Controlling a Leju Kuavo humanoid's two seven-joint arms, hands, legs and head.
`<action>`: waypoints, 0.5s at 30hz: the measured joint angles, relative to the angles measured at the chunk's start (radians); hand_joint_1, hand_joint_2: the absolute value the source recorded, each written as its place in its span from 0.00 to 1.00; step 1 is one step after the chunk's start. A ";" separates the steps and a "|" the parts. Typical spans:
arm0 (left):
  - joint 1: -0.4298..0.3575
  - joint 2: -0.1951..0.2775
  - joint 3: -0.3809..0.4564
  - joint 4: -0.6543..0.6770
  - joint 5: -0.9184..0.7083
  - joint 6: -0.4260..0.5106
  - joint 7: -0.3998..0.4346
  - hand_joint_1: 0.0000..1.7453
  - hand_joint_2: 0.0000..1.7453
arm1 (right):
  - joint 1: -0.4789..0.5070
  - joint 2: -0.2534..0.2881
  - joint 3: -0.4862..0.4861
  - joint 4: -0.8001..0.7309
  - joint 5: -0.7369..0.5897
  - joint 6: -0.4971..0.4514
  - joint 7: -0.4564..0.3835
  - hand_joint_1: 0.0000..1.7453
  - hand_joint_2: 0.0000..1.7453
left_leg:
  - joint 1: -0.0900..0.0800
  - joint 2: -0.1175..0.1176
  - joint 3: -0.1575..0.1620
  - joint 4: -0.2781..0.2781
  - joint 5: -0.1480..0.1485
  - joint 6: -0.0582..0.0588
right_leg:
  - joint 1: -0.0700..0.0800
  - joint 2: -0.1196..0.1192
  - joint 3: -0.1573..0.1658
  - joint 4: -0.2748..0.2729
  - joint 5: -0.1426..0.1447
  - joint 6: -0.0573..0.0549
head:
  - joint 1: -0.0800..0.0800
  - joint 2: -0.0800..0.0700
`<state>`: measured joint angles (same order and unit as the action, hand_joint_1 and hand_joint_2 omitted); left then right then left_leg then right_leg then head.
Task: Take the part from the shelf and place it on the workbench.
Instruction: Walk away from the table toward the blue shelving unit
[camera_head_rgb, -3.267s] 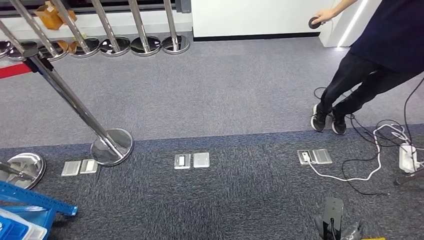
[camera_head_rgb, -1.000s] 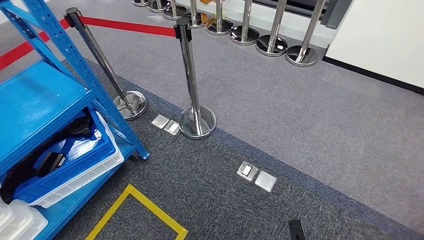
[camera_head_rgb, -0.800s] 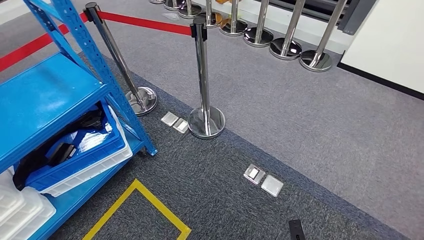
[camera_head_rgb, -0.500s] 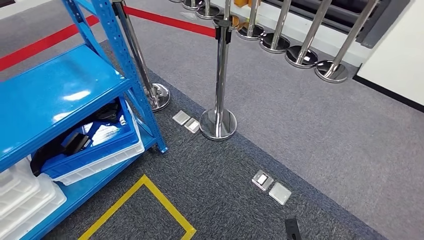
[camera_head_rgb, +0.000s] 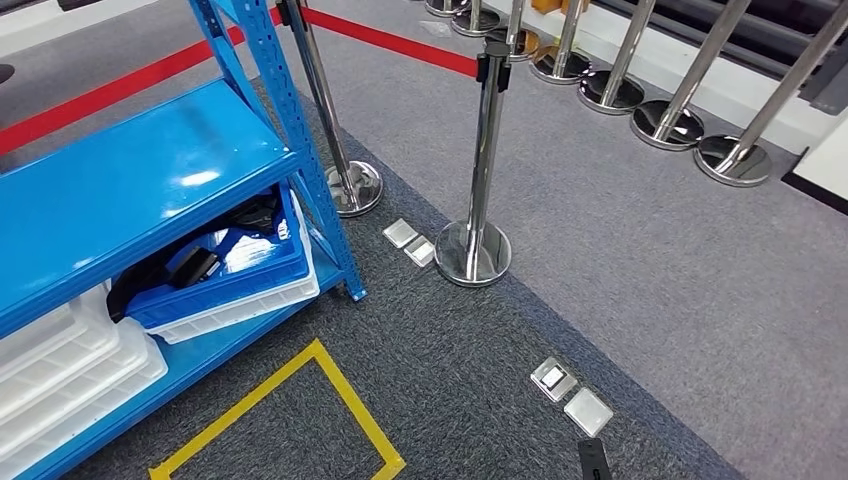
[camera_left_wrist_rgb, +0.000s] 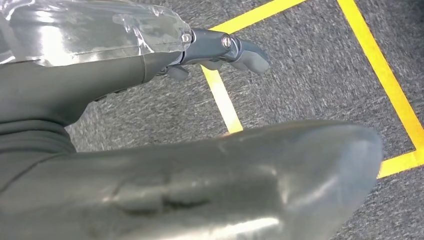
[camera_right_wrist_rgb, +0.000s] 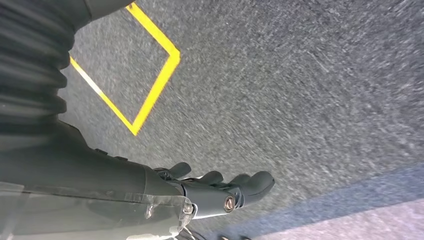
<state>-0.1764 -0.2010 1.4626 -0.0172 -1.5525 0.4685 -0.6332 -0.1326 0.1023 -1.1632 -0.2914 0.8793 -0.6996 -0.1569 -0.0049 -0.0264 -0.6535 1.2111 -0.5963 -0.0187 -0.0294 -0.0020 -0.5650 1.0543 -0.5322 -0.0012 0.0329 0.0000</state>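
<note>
A blue metal shelf (camera_head_rgb: 150, 170) stands at the left of the head view. On its lower level sits a blue bin (camera_head_rgb: 235, 278) nested in a white one, with dark parts (camera_head_rgb: 190, 268) lying inside it. My left hand (camera_left_wrist_rgb: 220, 50) hangs over grey carpet and yellow floor tape, fingers loosely extended, holding nothing. My right hand (camera_right_wrist_rgb: 225, 187) also hangs above the carpet near a yellow tape corner, its fingers apart and empty.
White bins (camera_head_rgb: 70, 370) are stacked on the shelf's bottom level. A yellow tape square (camera_head_rgb: 330, 400) marks the floor before the shelf. Chrome stanchions (camera_head_rgb: 480, 180) joined by a red belt (camera_head_rgb: 400, 42) stand beyond. Floor sockets (camera_head_rgb: 570, 395) lie in the dark carpet.
The camera has turned left: the person and cables went out of the picture, the blue shelf came in and now sits further right and closer. Both hands still hang empty.
</note>
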 joint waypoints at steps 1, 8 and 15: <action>0.000 0.000 0.000 0.000 -0.002 0.000 0.001 0.00 0.00 | 0.001 0.000 -0.002 0.000 0.002 0.000 0.001 0.00 1.00 | 0.002 0.008 -0.032 0.062 -0.024 -0.003 | 0.002 -0.013 0.001 0.000 -0.002 -0.003 | -0.001 0.000; 0.003 0.000 0.000 0.000 -0.010 0.000 0.003 0.00 0.00 | -0.002 -0.001 -0.009 0.001 0.008 0.000 0.003 0.00 1.00 | -0.012 0.077 0.055 -0.142 0.096 0.024 | 0.009 -0.080 0.028 -0.002 -0.024 0.007 | -0.001 0.000; 0.002 0.000 0.000 0.000 -0.016 0.001 0.000 0.00 0.00 | -0.011 -0.001 -0.013 0.007 0.010 0.000 -0.002 0.00 1.00 | -0.007 0.033 0.081 -0.193 0.106 0.054 | 0.006 -0.019 -0.012 0.118 -0.106 0.029 | 0.003 0.000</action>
<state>-0.1743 -0.2014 1.4626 -0.0172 -1.5686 0.4693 -0.6331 -0.1433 0.1011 -1.1758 -0.2844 0.8888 -0.6996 -0.1584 -0.0117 0.0065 -0.5727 1.0177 -0.4907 0.0348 -0.0235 -0.0210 -0.5766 1.1728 -0.6378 0.0280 0.0355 0.0000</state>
